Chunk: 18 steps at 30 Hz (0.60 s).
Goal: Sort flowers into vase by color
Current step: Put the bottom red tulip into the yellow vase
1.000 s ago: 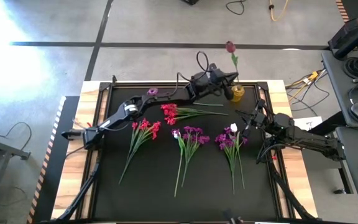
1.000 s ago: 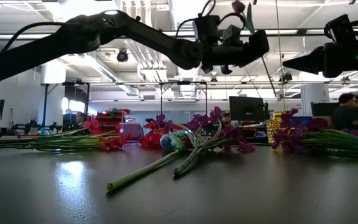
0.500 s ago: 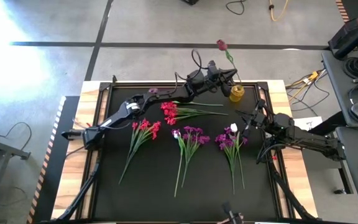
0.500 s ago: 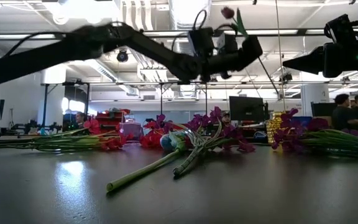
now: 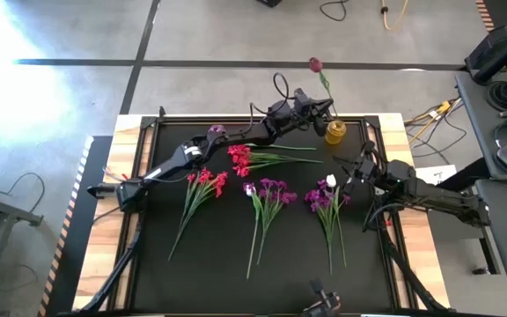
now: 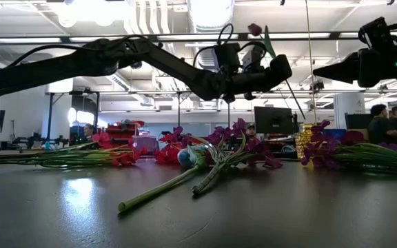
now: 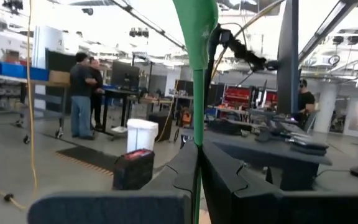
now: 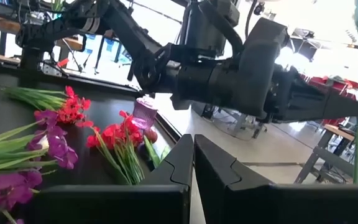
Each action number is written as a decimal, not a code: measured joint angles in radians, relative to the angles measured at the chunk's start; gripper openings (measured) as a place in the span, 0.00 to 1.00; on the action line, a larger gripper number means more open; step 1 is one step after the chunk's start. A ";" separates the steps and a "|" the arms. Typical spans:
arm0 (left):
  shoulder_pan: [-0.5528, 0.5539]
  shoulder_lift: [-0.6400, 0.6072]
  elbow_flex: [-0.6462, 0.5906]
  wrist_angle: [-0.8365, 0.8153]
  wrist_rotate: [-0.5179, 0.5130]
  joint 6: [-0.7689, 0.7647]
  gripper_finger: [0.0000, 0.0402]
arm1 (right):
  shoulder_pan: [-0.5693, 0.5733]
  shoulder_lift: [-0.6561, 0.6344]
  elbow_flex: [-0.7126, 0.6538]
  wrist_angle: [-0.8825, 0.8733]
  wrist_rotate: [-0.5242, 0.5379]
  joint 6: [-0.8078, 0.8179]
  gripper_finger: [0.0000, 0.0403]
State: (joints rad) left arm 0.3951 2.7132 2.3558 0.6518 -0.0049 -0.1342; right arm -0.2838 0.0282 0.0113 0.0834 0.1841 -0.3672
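Dark pink tulip (image 5: pixel 314 64) is being held by its stem in the clamped left gripper (image 5: pixel 325 107) just above the yellow vase (image 5: pixel 334 132), while the right gripper (image 5: pixel 345 173), fingers closed and empty, is being kept beside the vase near purple flowers (image 5: pixel 326 199).
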 joint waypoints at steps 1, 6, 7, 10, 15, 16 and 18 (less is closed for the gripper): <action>0.002 0.000 0.000 -0.010 0.004 -0.008 0.00 | 0.000 0.001 0.000 0.000 0.000 0.000 0.02; 0.005 0.011 0.000 -0.008 0.013 -0.016 0.00 | 0.000 0.001 0.000 -0.001 0.000 0.000 0.02; 0.004 0.011 0.000 -0.015 0.014 -0.016 0.00 | 0.000 0.000 0.000 -0.001 0.000 0.000 0.02; 0.003 0.011 0.000 -0.027 0.015 -0.017 0.00 | 0.000 0.001 0.000 0.000 0.000 0.000 0.02; 0.003 0.015 0.000 -0.033 0.023 -0.036 0.00 | 0.000 0.001 0.000 0.000 0.000 0.000 0.02; 0.003 0.015 0.000 -0.035 0.023 -0.036 0.00 | 0.000 0.001 0.000 0.000 0.001 0.000 0.02; 0.003 0.015 0.000 -0.040 0.023 -0.036 0.00 | 0.000 0.001 0.000 0.000 0.001 0.000 0.02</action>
State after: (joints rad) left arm 0.3985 2.7281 2.3554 0.6120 0.0179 -0.1704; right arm -0.2840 0.0288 0.0113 0.0830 0.1846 -0.3672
